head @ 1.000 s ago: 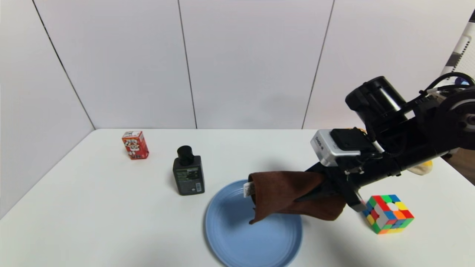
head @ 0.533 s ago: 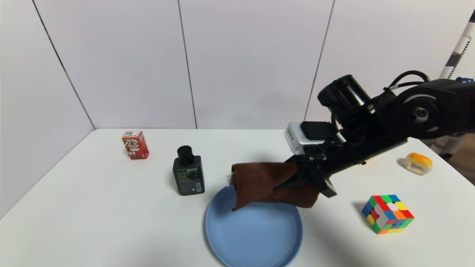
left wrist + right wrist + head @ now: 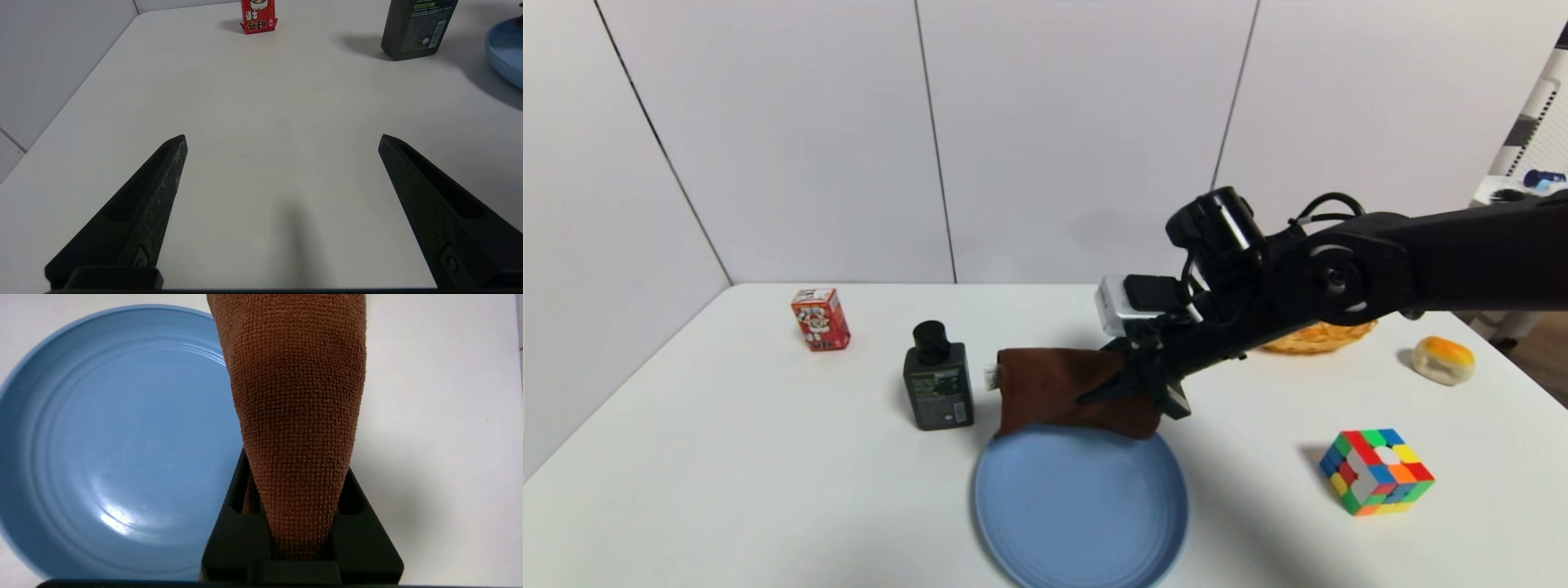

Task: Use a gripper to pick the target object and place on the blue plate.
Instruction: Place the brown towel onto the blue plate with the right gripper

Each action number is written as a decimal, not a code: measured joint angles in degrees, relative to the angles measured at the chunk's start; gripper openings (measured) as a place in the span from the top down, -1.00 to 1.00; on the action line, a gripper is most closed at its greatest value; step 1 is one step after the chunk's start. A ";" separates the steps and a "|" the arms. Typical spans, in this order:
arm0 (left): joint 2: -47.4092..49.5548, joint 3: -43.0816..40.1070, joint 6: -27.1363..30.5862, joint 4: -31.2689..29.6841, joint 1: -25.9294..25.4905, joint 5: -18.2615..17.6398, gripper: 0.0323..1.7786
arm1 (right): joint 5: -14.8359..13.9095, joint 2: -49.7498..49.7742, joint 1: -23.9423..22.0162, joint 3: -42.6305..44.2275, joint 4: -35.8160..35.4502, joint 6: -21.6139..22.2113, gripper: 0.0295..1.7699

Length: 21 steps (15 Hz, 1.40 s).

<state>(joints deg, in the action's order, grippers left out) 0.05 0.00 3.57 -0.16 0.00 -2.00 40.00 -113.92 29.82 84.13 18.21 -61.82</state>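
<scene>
- Brown terry towel (image 3: 1072, 390), folded into a roll with a small white tag at its left end, hangs in the air, pinched between the jaws of the right gripper (image 3: 1112, 390).
- Right gripper reaches in from the robot's right on a long black arm carrying a small white-grey box (image 3: 1117, 305); in the right wrist view its two black fingers (image 3: 229, 522) press into the sides of the towel (image 3: 296, 416).
- Towel sits over the far rim of the blue plate (image 3: 1081, 523) and the table just behind it, clear of the plate surface; the wrist view shows most of it beside the plate (image 3: 106, 441) rather than above its middle.
- Left gripper (image 3: 282, 141) hovers low over the white table (image 3: 261, 106) near the robot's left side, jaws spread wide with nothing between them.
- Black bottle (image 3: 937, 380) stands upright just left of the towel's tagged end and near the plate's far-left rim.
- Red carton (image 3: 820, 318) stands farther back on the left.
- Colourful puzzle cube (image 3: 1376, 471) rests right of the plate, well apart from it.
- Orange wicker basket (image 3: 1321, 335) shows partly behind the right arm; a small yellow-orange object (image 3: 1443, 359) lies near the right edge.
</scene>
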 joint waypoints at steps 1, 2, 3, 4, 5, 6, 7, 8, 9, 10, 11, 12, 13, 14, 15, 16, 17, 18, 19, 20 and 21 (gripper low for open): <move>0.00 0.00 0.01 0.00 0.00 -0.01 -0.90 | 0.02 -0.27 0.16 -0.45 -0.05 0.02 0.67; 0.00 0.00 0.01 0.00 0.00 0.00 -0.90 | 0.02 -0.33 0.39 -1.30 -0.16 0.02 0.67; 0.00 0.00 0.00 0.00 0.00 -0.01 -0.90 | 0.02 -0.27 0.68 -2.35 -0.46 -0.04 0.67; 0.00 0.00 0.01 0.00 0.00 -0.01 -0.90 | 0.07 -0.22 1.10 -3.64 -1.24 -0.06 0.67; 0.00 0.00 0.00 0.00 0.00 0.00 -0.90 | 0.07 -0.11 1.63 -5.27 -2.84 -0.09 0.67; 0.00 0.00 0.00 0.00 0.00 0.00 -0.90 | 0.02 0.04 2.18 -6.92 -4.46 -0.11 0.67; 0.00 0.00 0.00 0.00 0.00 -0.01 -0.90 | 0.05 0.24 2.79 -8.55 -5.86 -0.11 0.67; 0.00 0.00 0.01 0.00 0.00 0.00 -0.90 | 0.10 0.41 3.50 -9.94 -6.75 -0.13 0.67; 0.00 0.00 0.00 0.00 0.00 0.00 -0.90 | 0.10 0.55 4.05 -10.84 -7.28 -0.13 0.67; 0.00 0.00 0.00 0.02 0.00 0.00 -0.90 | 0.11 0.72 4.35 -11.56 -7.45 -0.15 0.67; 0.00 0.00 0.01 0.00 0.00 0.00 -0.90 | 0.10 1.11 4.52 -12.46 -7.47 -0.26 0.67; 0.00 0.00 0.01 0.00 0.00 -0.01 -0.90 | 0.11 1.60 4.58 -13.41 -7.47 -0.39 0.67; 0.00 0.00 0.01 0.00 0.00 -0.01 -0.90 | 0.10 2.24 4.55 -14.53 -7.47 -0.41 0.67; 0.00 0.00 0.00 0.00 0.00 -0.01 -0.90 | 0.10 2.97 4.44 -15.77 -7.50 -0.50 0.67; 0.00 0.00 0.01 0.02 0.00 0.00 -0.90 | -0.06 3.54 4.17 -16.69 -7.47 -0.59 0.67; 0.00 0.00 0.00 0.00 0.00 -0.01 -0.90 | -0.17 3.95 3.95 -17.21 -7.39 -0.61 0.67; 0.00 0.00 0.00 0.00 0.00 0.00 -0.90 | -0.30 4.28 3.80 -17.54 -7.36 -0.56 0.67; 0.00 0.00 0.00 0.00 0.00 -0.01 -0.90 | -0.34 4.52 3.75 -17.79 -7.33 -0.55 0.67; 0.00 0.00 0.01 0.00 0.00 0.00 -0.90 | -0.32 4.69 3.78 -17.92 -7.30 -0.56 0.67; 0.00 0.00 0.01 0.00 0.00 0.00 -0.90 | -0.32 4.83 3.75 -17.96 -7.25 -0.55 0.67; 0.00 0.00 0.01 0.00 0.00 0.00 -0.90 | -0.23 4.89 3.75 -18.01 -7.28 -0.56 0.67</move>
<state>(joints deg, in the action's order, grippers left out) 0.05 0.00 3.58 -0.16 0.00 -2.00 39.77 -109.03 33.57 66.12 10.93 -62.38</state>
